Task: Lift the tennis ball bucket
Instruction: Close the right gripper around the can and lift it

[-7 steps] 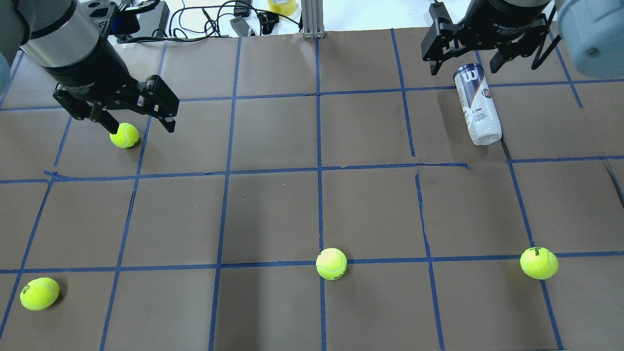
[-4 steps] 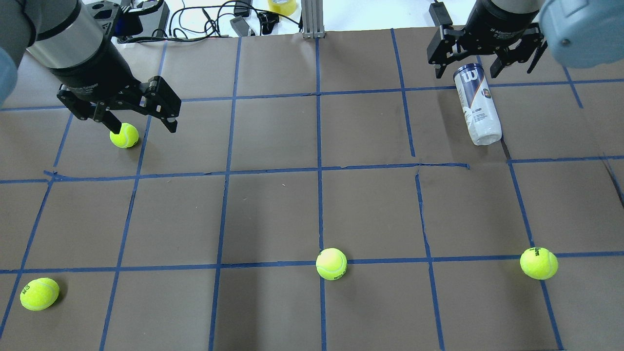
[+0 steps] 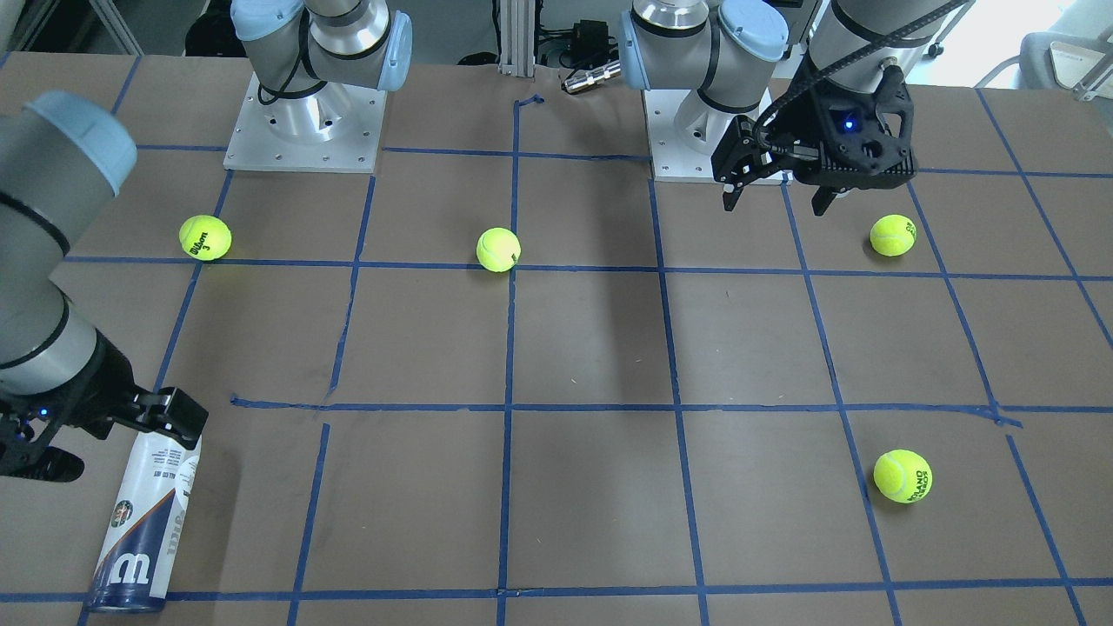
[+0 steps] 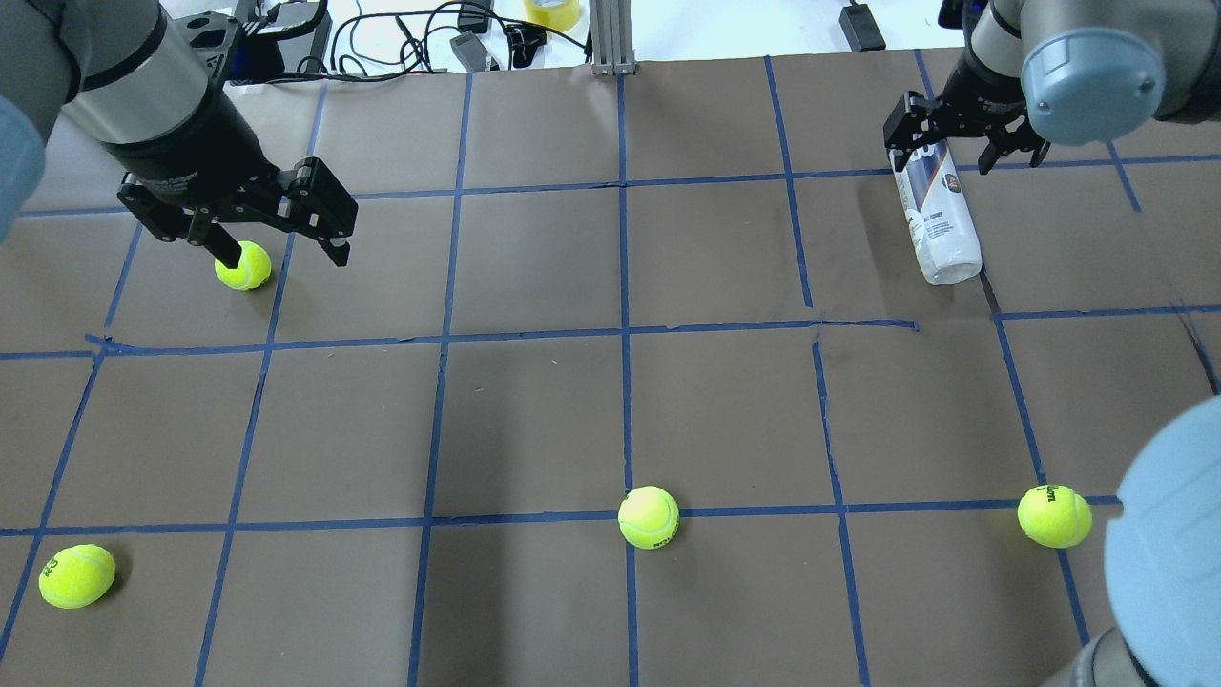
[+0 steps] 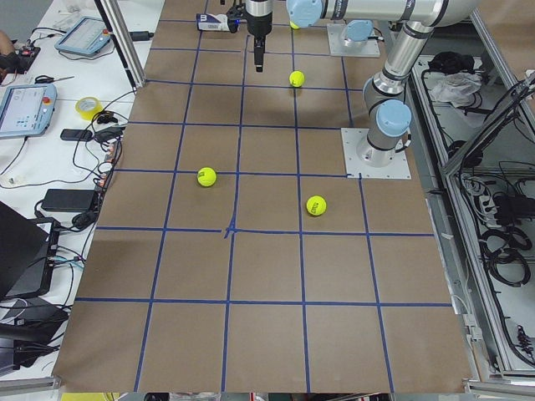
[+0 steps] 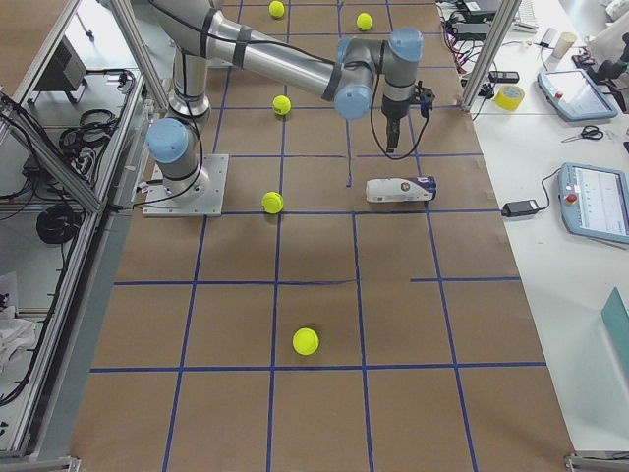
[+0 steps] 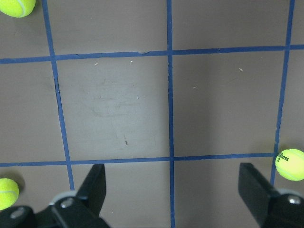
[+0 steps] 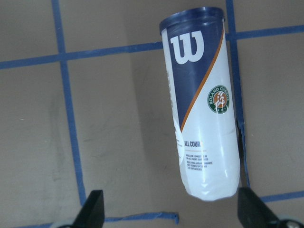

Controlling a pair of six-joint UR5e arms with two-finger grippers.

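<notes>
The right gripper [image 8: 172,213] is spreading its jaws wide and gripping nothing. It is hanging over the can [image 8: 202,118], whose white end is showing between the two fingers [image 8: 92,211] in the wrist view, nearer one of them. The gripper seems to be hovering clear of the can rather than touching it, though no view is showing the gap plainly.

The can is lying on its side on the table [image 4: 534,410], in the far right part as the robot sees it; its navy capped end is pointing away from the robot and crossing a blue tape line [image 8: 118,49].

The left gripper [image 4: 283,250] is also holding its jaws wide and empty, hanging above the left part of the table; a ball [image 4: 243,265] is lying on the paper near it, apart from the fingers in the front view.

Three more balls are lying along the row nearest the robot: one at the left [image 4: 76,575], one in the middle [image 4: 649,516], one at the right [image 4: 1054,515], all well apart from the can.
</notes>
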